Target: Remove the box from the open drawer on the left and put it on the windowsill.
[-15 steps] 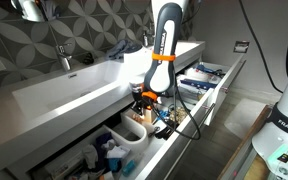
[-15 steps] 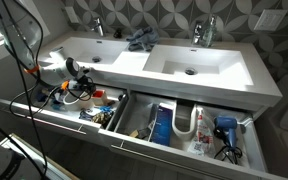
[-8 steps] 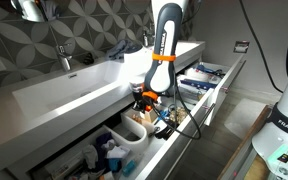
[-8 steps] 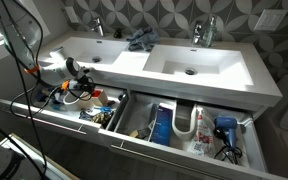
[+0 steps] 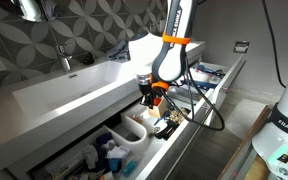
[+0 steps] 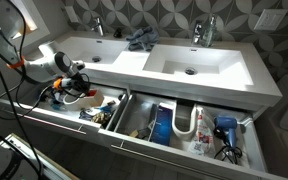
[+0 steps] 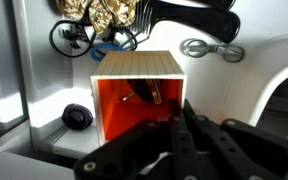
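Observation:
The box (image 7: 134, 100) is small and open-topped, with pale sides and an orange inside; it fills the middle of the wrist view. My gripper (image 7: 179, 128) is shut on its right edge, fingers close together. In both exterior views the gripper (image 5: 150, 95) (image 6: 76, 86) holds the orange-lined box (image 5: 155, 106) (image 6: 81, 83) just above the open white-fronted drawer (image 5: 180, 128) (image 6: 54, 118), which holds dark mixed clutter. The windowsill is not clearly in view.
Rounded white tubs (image 5: 132, 131) stand in the neighbouring drawer section. A drawer with blue-and-white packets (image 5: 199, 80) is open farther along. The white double sink (image 6: 174, 62) has faucets and a dark cloth (image 6: 139, 41). A drawer holds a plastic bag and a hair dryer (image 6: 224, 130).
The arm has risen and shifted slightly, and the gripper has closed on the box. The drawer contents have not moved.

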